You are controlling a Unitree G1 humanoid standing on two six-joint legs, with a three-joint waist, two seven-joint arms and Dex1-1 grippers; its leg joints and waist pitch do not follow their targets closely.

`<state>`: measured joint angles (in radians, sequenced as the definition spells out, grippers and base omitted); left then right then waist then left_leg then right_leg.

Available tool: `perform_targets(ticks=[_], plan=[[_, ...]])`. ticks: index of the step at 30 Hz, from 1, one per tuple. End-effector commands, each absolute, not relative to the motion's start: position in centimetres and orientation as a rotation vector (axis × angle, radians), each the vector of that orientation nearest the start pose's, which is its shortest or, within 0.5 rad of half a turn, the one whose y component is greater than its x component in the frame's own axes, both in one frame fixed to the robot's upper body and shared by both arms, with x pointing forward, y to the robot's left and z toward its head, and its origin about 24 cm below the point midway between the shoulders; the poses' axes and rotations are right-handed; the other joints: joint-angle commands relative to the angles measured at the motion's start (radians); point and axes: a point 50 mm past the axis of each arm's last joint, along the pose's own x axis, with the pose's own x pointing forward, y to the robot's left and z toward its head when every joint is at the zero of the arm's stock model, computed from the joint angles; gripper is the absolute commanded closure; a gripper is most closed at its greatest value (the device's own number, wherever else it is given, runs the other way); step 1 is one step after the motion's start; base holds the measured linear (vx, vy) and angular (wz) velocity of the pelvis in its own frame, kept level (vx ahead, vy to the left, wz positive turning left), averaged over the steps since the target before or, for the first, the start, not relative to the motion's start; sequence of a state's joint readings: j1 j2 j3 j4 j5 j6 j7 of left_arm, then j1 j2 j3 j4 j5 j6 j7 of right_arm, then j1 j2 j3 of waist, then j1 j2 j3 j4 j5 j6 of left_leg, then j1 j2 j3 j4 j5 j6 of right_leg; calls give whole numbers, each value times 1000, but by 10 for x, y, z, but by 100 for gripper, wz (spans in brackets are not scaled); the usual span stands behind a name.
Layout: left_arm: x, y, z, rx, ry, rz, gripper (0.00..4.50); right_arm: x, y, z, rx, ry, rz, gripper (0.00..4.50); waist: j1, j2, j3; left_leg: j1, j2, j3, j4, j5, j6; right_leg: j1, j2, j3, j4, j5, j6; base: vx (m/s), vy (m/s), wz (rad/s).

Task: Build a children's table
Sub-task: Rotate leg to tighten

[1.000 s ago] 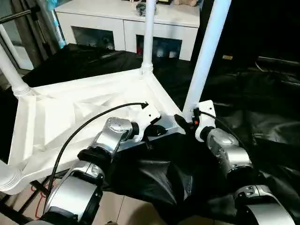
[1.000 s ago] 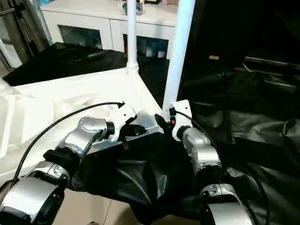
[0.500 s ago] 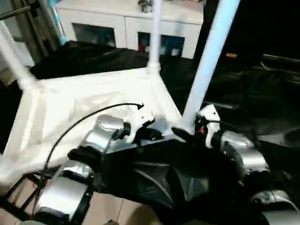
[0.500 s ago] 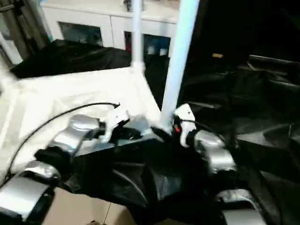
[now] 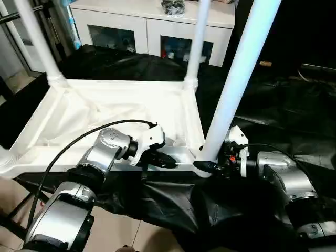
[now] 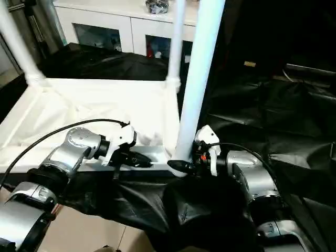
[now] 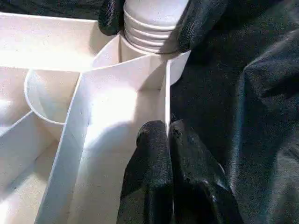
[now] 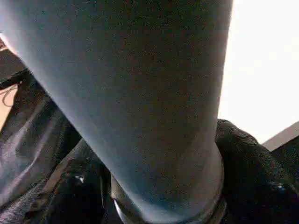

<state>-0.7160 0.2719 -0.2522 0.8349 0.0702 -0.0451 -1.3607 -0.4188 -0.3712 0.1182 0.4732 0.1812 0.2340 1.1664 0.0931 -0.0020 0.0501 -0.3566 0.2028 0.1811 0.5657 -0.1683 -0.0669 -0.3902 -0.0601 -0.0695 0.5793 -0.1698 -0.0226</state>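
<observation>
The white tabletop (image 5: 105,105) lies upside down on black sheeting, ribbed underside up. One white leg (image 5: 34,42) stands in its far left corner socket and another (image 5: 195,42) in the far right. A third leg (image 5: 236,79) rises, leaning right, from the near right corner. My left gripper (image 5: 170,161) is shut on the tabletop's near rim; in the left wrist view its fingers (image 7: 154,154) pinch that thin wall. My right gripper (image 5: 207,167) grips the third leg's ribbed base (image 7: 152,23), with black fingers (image 8: 252,177) on both sides of the leg (image 8: 140,93).
A white cabinet with glass doors (image 5: 152,26) stands behind the tabletop. Crumpled black sheeting (image 5: 273,105) covers the ground to the right and hangs below the near rim. Beige floor (image 5: 121,236) shows at the front. A black cable (image 5: 79,144) loops over my left forearm.
The tabletop has turned, so it sits differently. My right gripper has moved along with the near leg's base. The left gripper keeps its hold on the rim.
</observation>
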Motion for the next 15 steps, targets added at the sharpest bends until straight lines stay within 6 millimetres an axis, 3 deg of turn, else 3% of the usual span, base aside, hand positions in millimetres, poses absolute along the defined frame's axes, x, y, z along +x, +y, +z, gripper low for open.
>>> perform_targets(ticks=[1,4,6,11,15], plan=[[325,98,58,377,371,-1528,450,284,-139,29,2,447,1302,168,0,-7,-63,9,37,-5,-55,-194,59,46,-83,45,-62,-236,-212,0,0,0],[328,95,58,371,357,-1484,450,286,-138,28,13,440,1256,176,-1,-8,-63,9,36,-5,-55,-193,59,46,-83,44,-62,-243,-211,0,0,0],[332,92,57,361,351,-1420,450,296,-138,23,-14,434,1121,177,-4,-10,-61,10,36,-4,-56,-203,51,42,-84,45,-65,-270,-205,0,0,0],[342,80,56,342,353,-1255,450,317,-135,5,2,493,736,180,-28,-15,-53,18,30,-15,-64,-287,3,35,-88,41,-86,-466,-147,0,0,0],[349,66,58,321,343,-1132,450,324,-124,-4,54,513,550,180,-44,-12,-52,23,29,-15,-63,-318,1,28,-85,43,-91,-468,-148,0,0,0]])
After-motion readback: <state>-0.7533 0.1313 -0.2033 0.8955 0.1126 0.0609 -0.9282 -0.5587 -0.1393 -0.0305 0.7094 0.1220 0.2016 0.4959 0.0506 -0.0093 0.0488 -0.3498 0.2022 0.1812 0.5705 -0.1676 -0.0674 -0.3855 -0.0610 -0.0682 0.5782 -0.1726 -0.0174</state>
